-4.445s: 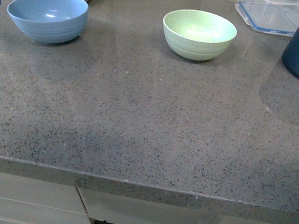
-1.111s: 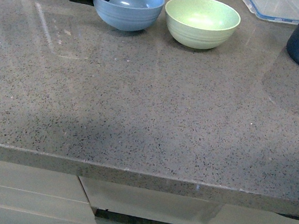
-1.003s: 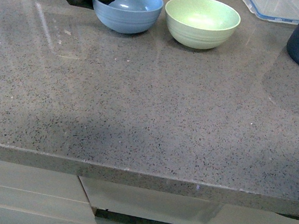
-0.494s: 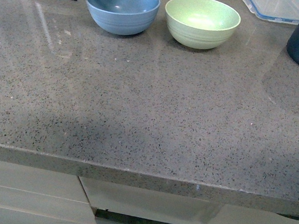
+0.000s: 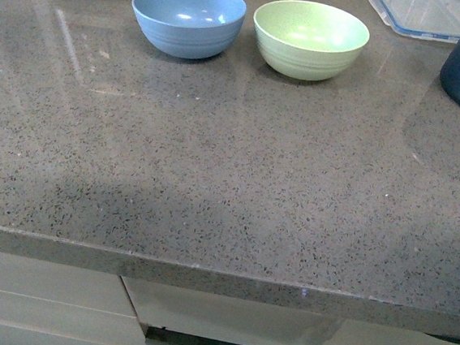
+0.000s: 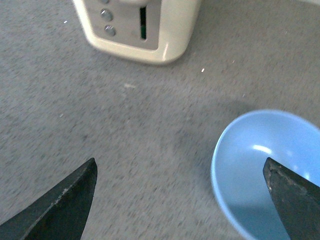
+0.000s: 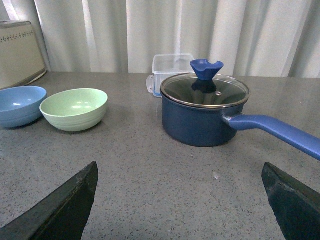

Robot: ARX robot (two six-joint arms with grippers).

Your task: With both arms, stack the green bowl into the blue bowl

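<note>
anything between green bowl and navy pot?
Bare counter between the green bowl and the navy pot, per right wrist view; the clear container sits further back.

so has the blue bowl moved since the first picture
Yes. The blue bowl slid right, toward the green bowl, which stayed put; only a narrow gap separates them.

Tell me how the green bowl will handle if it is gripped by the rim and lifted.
The green bowl looks thin-walled and glossy, so it is probably rigid, light and rather slippery. It is empty, so nothing should spill. Its base is narrower than its rim, so a push near the rim may tip it rather than slide it.
</note>
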